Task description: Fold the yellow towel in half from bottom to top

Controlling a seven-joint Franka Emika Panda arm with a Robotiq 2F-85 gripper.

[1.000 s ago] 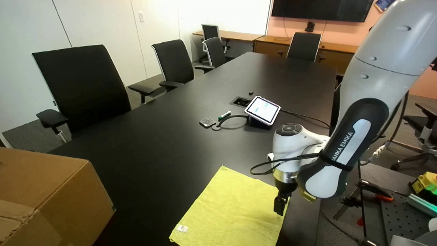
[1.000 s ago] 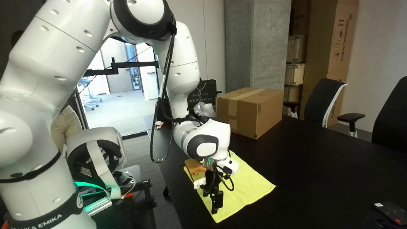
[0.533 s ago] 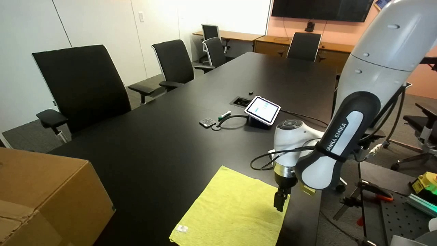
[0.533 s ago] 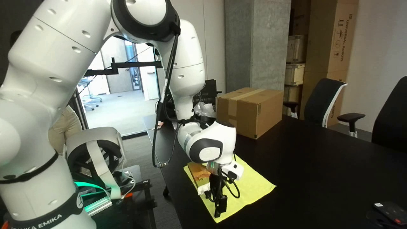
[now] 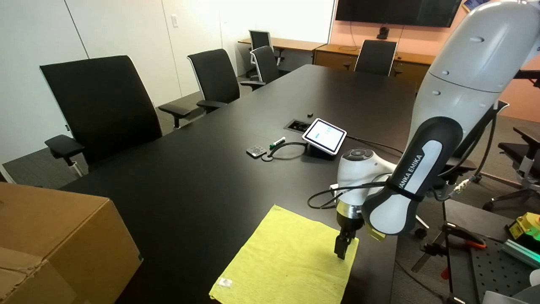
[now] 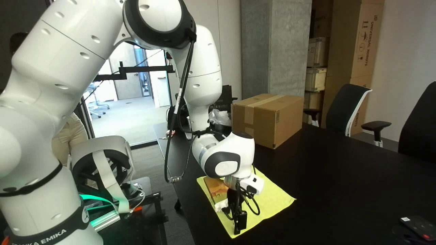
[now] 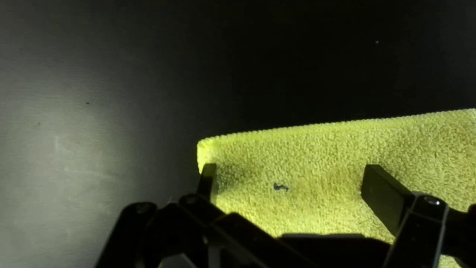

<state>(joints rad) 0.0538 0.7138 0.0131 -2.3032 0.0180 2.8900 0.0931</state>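
The yellow towel [image 5: 291, 257] lies flat and unfolded on the dark table; it also shows in an exterior view [image 6: 269, 197] and the wrist view [image 7: 319, 156]. A small white tag [image 5: 225, 282] is on one corner. My gripper [image 7: 290, 173] is open and empty, pointing down over another corner. In the wrist view, the left finger [image 7: 207, 182] is at the towel's side edge, just below the corner, and the right finger [image 7: 386, 197] is over the cloth. Both exterior views show the gripper low there [image 5: 340, 253] [image 6: 238, 226]. I cannot tell whether the fingertips touch the cloth.
A cardboard box [image 5: 97, 249] stands on the table [image 5: 198, 185] beside the towel. A small tablet [image 5: 325, 136], a green marker [image 5: 277, 142] and a thin cable [image 5: 291, 144] are farther along it. A remote [image 6: 419, 227] lies near the table's front right in an exterior view.
My gripper has moved a short way along the towel's edge to the corner, and the arm has shifted with it. The towel has not visibly moved.
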